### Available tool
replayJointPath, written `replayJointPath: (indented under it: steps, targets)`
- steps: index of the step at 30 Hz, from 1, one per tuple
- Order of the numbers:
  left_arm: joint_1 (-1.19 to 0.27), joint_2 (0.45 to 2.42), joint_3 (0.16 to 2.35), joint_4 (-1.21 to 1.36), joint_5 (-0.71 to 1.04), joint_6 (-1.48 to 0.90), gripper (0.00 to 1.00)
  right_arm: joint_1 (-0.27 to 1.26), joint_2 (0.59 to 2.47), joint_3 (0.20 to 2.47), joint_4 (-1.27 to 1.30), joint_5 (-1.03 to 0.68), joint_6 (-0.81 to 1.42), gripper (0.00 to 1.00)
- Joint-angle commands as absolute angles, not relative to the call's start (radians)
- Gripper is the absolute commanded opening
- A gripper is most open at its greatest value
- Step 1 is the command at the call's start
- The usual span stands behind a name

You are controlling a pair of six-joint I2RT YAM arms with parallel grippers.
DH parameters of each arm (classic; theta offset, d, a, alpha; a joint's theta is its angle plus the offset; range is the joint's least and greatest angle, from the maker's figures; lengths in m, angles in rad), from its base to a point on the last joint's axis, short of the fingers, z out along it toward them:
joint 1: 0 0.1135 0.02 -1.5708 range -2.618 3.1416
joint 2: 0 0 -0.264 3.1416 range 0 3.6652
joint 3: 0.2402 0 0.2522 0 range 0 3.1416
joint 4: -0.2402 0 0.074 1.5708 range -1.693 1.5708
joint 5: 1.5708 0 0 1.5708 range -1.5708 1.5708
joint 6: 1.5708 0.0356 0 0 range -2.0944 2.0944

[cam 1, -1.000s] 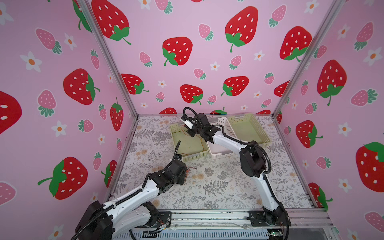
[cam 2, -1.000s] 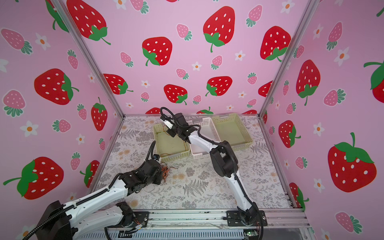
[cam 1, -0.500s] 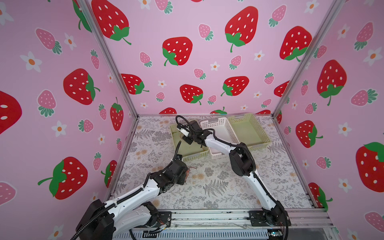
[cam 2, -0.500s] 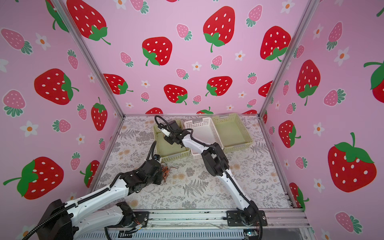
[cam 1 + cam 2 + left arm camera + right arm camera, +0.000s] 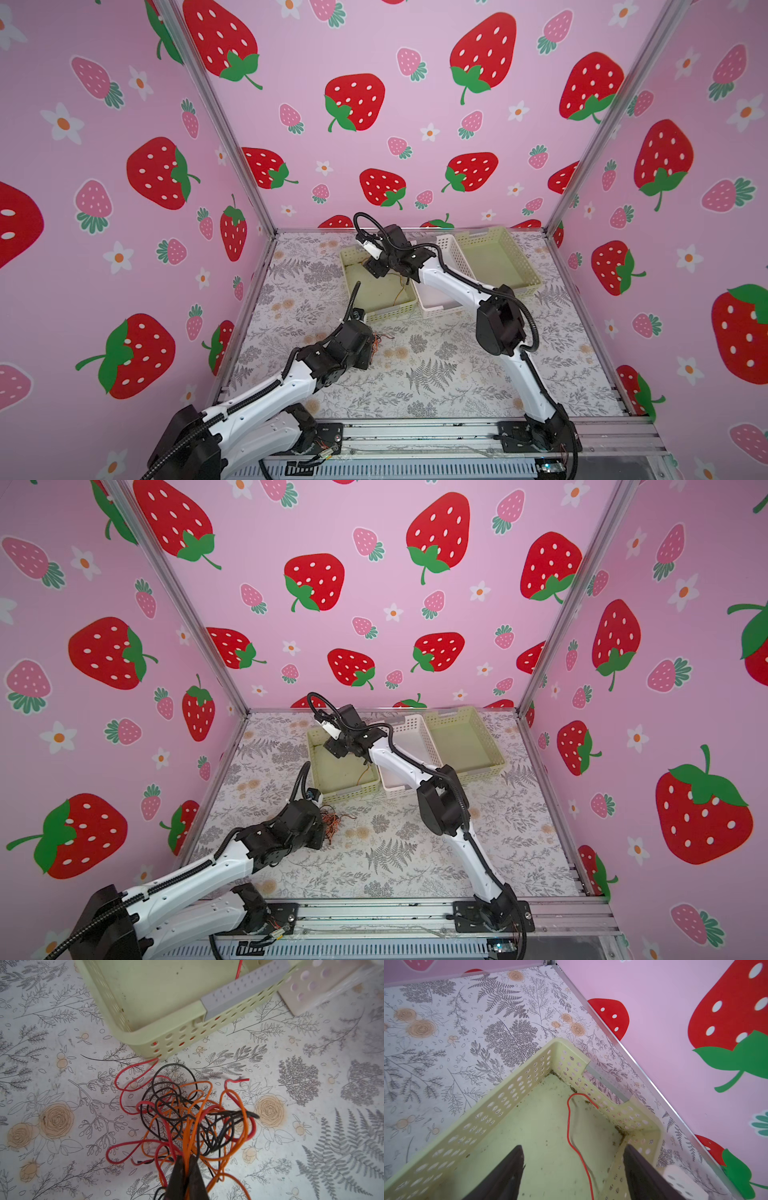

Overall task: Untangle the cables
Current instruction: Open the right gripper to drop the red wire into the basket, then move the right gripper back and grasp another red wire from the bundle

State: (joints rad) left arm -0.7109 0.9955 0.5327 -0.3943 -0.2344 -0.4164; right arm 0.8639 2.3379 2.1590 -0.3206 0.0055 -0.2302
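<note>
Left wrist view shows the left fingers (image 5: 178, 1176) clenched on the tangled cables (image 5: 187, 1118) on the surface (image 5: 311, 1043) beside the green basket (image 5: 133, 1036), the right wrist view the right fingers (image 5: 508, 1172) spread empty above the red cable (image 5: 568, 1122) inside it, so anchoring the tangle firmly while drawing that strand slowly seems best.

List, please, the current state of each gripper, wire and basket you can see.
Tangle of thin red, orange and black wires: knotted, on the table.
Left gripper: shut on the tangle's orange strands.
Right gripper: open, empty, over the pale green perforated plastic basket.
Thin red wire: lying loose on that basket's floor.
</note>
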Motion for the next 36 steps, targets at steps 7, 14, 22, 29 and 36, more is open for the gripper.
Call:
replayJointPath:
  steps: [7, 14, 22, 29, 36]
  targets:
    - [-0.718, 0.971, 0.556, -0.358, -0.138, -0.365, 0.0, 0.829, 1.817, 1.59, -0.245, -0.081, -0.28, 0.73]
    - [-0.723, 0.924, 0.558, -0.314, -0.072, -0.309, 0.0, 0.827, 1.416, 0.929, 0.034, -0.37, -0.29, 0.64]
    - [-0.735, 0.878, 0.558, -0.257, 0.019, -0.292, 0.0, 0.841, 1.441, 0.673, 0.354, -0.503, -0.313, 0.61]
    - [-0.746, 0.87, 0.559, -0.238, 0.038, -0.29, 0.0, 0.859, 1.574, 0.78, 0.314, -0.504, -0.353, 0.59]
    - [-0.752, 0.862, 0.563, -0.235, 0.022, -0.288, 0.0, 0.862, 1.639, 0.847, 0.266, -0.509, -0.357, 0.43]
